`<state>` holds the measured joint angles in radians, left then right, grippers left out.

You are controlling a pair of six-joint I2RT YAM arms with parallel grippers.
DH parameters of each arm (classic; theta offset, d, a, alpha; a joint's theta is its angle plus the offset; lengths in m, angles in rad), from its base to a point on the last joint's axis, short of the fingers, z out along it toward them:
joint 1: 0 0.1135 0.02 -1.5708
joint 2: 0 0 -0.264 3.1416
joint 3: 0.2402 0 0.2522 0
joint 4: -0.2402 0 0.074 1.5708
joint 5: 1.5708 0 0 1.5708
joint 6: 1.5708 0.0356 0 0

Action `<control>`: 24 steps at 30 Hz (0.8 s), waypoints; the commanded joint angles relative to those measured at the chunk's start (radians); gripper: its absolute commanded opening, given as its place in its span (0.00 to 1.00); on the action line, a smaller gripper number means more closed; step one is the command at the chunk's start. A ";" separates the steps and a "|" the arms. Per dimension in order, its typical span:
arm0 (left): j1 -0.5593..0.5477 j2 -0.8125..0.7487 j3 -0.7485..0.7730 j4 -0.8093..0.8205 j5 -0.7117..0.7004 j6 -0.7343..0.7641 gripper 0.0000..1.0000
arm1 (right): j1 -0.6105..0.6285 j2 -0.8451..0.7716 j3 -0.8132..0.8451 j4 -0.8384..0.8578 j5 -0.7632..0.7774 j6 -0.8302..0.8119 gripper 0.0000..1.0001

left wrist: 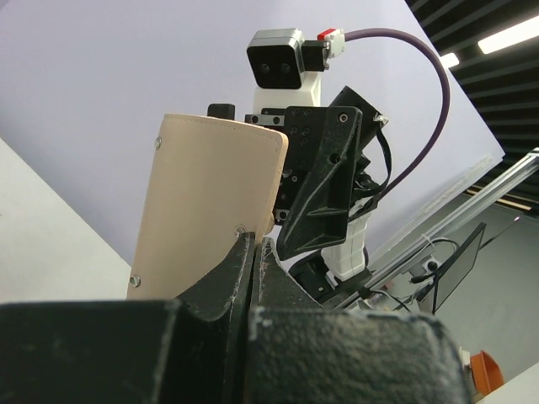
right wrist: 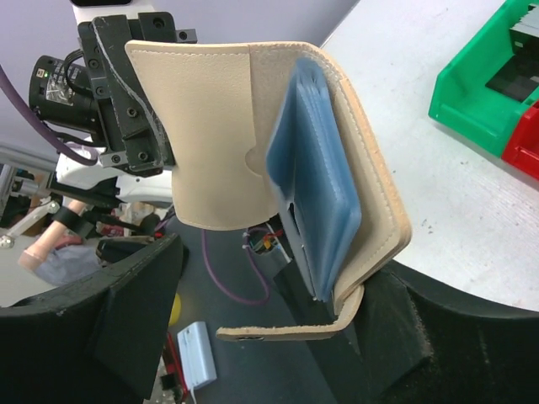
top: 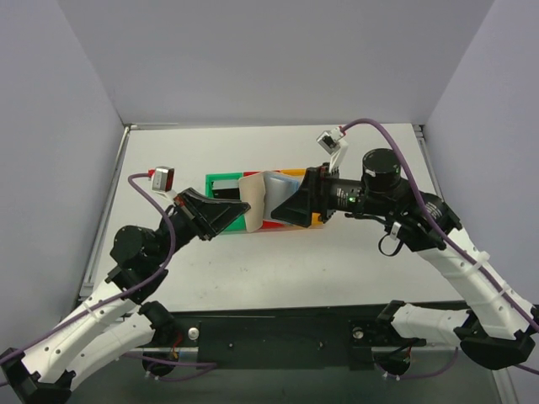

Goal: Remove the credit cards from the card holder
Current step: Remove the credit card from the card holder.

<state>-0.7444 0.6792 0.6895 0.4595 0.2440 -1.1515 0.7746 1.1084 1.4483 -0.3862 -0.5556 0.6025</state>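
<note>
Left claw (left wrist: pixel 255 252) pinches the card holder (right wrist: pixel 227 126) upright, unfolded.
Right claw (top: pixel 280 209), spread, straddles it from 3 o'clock; no card looks pulled yet.

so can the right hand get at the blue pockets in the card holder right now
Probably yes. The left hand pinches the card holder open in the air, its blue pockets face the open right hand, and nothing visible sits between them.
</note>
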 commanded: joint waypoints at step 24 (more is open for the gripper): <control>0.004 -0.038 0.012 0.024 -0.005 0.004 0.00 | -0.011 -0.058 -0.031 0.204 -0.152 0.065 0.40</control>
<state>-0.7444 0.6510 0.6891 0.4526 0.2394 -1.1553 0.7719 1.0710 1.4303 -0.2665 -0.6724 0.6487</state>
